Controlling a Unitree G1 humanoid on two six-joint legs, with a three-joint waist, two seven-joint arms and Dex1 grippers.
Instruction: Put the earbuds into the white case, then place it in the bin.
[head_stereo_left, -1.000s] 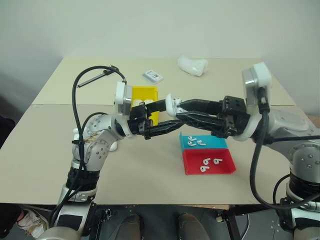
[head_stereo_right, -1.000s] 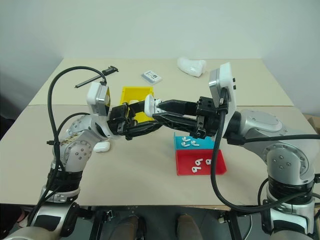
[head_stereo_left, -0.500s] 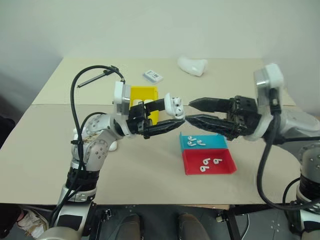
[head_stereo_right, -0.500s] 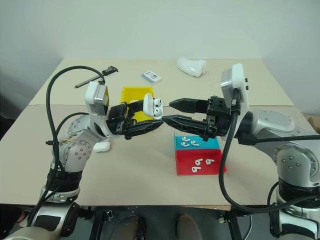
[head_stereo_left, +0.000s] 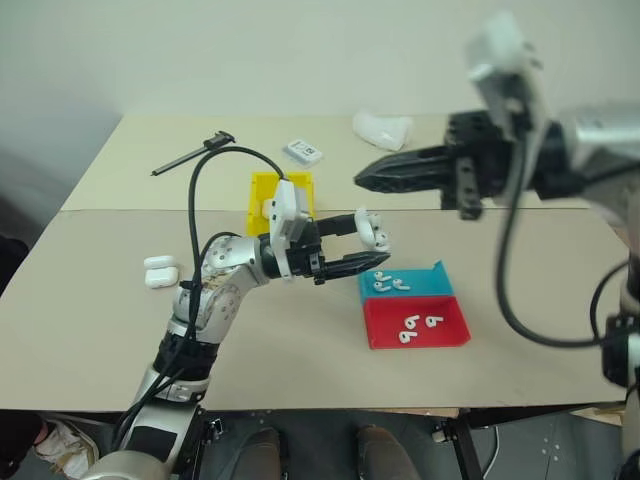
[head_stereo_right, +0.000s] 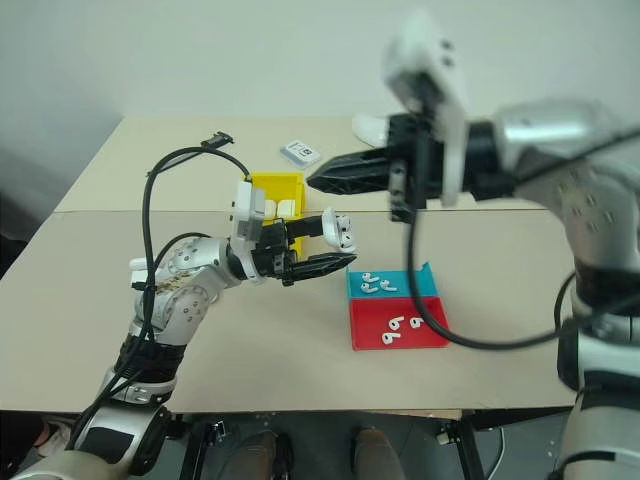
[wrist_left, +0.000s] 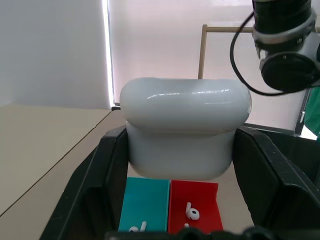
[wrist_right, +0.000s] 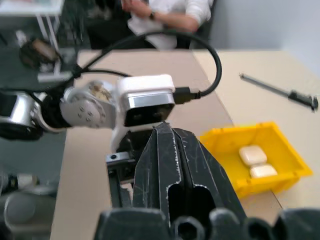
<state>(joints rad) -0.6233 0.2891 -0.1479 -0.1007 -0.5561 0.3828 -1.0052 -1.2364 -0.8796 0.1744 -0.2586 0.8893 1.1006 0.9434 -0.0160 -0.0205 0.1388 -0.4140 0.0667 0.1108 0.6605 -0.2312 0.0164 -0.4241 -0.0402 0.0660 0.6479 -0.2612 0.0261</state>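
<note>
Your right end effector (head_stereo_left: 365, 178) has lifted away with fingers pressed together, leaving the white case (head_stereo_left: 372, 231) lid-open and pinched in the left end effector (head_stereo_left: 378, 245) above the desk (head_stereo_left: 90, 310), so placement in the bin (head_stereo_left: 272, 186) remains.

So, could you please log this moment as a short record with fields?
left gripper: shut on a white case, lid open, above the table
right gripper: fingers shut, holding nothing, raised above the table
yellow bin: two cases inside
blue tray: loose earbuds
red tray: loose earbuds
spare case: on the table beside the left arm
</note>
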